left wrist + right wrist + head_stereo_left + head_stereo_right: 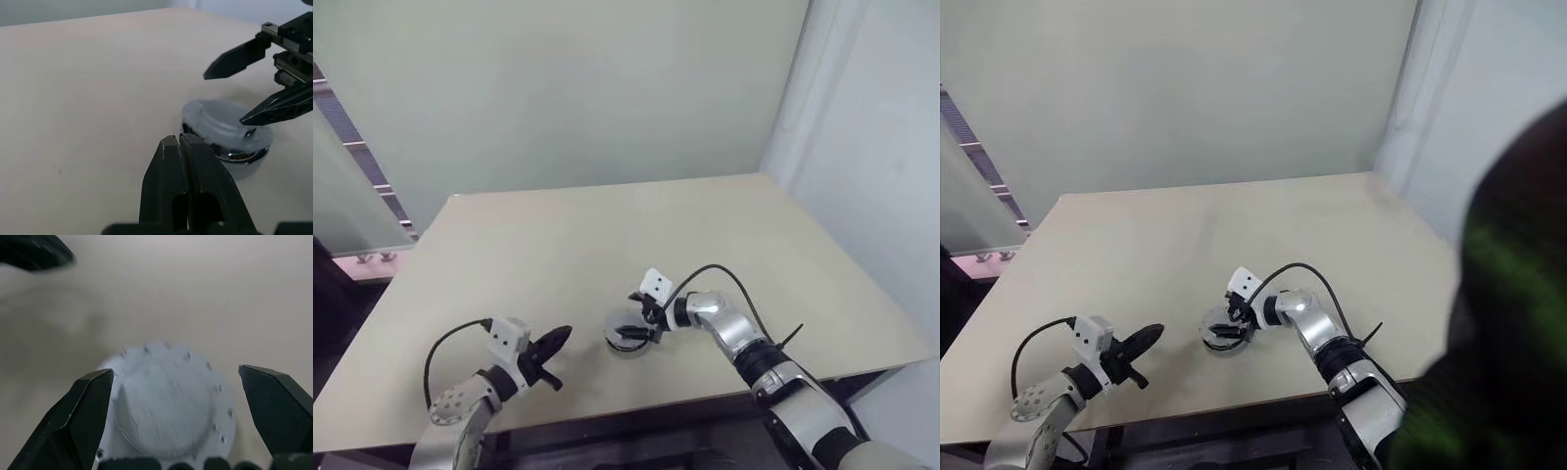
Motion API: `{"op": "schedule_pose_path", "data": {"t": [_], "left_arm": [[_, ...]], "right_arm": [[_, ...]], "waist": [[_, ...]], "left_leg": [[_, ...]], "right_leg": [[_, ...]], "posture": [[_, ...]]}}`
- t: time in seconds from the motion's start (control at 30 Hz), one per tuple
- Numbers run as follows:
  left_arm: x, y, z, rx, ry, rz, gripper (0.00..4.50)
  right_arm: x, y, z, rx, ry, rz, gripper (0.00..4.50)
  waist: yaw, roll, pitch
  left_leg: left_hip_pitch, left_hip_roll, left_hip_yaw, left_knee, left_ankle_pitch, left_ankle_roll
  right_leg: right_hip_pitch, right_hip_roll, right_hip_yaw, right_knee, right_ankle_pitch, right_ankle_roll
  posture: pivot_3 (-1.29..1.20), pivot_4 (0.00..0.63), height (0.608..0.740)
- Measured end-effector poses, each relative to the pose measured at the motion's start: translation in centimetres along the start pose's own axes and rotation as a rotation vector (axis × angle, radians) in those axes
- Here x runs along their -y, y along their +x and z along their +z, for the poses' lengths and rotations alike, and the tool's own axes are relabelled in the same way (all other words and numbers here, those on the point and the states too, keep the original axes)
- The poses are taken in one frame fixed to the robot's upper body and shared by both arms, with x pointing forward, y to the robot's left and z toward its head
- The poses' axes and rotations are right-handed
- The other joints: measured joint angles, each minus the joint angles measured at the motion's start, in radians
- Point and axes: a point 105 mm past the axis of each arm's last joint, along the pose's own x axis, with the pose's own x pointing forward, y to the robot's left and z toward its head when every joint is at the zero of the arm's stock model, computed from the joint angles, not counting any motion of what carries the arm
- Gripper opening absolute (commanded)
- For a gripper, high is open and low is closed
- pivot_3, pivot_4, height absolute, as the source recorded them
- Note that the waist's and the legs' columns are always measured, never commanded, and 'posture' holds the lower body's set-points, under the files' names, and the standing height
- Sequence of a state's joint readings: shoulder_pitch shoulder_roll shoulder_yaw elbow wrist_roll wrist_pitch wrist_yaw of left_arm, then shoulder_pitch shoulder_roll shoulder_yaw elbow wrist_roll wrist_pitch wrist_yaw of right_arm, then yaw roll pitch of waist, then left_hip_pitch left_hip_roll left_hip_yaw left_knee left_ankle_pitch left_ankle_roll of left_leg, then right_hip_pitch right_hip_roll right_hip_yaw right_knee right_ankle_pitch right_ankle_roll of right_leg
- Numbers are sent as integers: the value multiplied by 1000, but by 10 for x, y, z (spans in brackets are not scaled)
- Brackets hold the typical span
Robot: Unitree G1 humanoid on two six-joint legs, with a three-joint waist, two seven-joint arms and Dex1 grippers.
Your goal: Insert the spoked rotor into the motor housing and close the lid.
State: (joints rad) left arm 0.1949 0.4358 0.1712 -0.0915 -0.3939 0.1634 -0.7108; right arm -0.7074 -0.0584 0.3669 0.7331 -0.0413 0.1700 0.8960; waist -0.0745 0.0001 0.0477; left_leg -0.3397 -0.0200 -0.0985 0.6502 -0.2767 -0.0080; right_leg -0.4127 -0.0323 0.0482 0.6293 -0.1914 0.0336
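1. Motor housing [628, 342]: you have it flat on the table [607, 245], near the front edge, pale lid [220, 121] on top, axis upright
2. Your right gripper [176, 416] straddles it, fingers spread wide, nothing gripped
3. Your left gripper [555, 340] sits apart, fingers closed empty; open tabletop beyond

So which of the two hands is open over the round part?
The right hand: its black fingers are spread either side of the pale round assembly. The left hand is shut, off to one side.
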Motion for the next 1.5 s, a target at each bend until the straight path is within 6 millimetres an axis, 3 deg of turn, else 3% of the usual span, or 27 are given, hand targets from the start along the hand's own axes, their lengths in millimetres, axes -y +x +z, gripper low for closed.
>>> {"op": "schedule_pose_path", "data": {"t": [0.13,0.3,0.5,1.37,1.5], "left_arm": [[2,-3,0,0,1,3,42],[2,-5,0,2,-4,6,42],[2,-5,1,2,-7,7,42],[4,-2,6,7,-1,-4,42],[4,-2,6,5,-2,-4,0]], "right_arm": [[-7,3,-8,-33,69,59,4500],[-11,3,7,62,84,132,4500],[-9,3,10,62,70,170,4500],[0,5,-12,-49,55,138,4500],[0,6,-11,-54,49,140,3612]], "waist": [[0,0,0],[-1,0,0],[-1,0,0],[-1,0,0],[-1,0,0]], "left_leg": [[0,0,0,0,0,0],[1,0,0,0,0,0],[1,0,0,0,0,0],[1,0,0,0,0,0],[1,0,0,0,0,0]], "right_leg": [[0,0,0,0,0,0],[0,0,0,1,0,0],[0,0,0,1,0,0],[0,0,0,2,1,-1],[0,0,0,3,0,-1]], "posture": [[0,0,740],[0,0,740],[0,0,740],[0,0,740],[0,0,740]]}}
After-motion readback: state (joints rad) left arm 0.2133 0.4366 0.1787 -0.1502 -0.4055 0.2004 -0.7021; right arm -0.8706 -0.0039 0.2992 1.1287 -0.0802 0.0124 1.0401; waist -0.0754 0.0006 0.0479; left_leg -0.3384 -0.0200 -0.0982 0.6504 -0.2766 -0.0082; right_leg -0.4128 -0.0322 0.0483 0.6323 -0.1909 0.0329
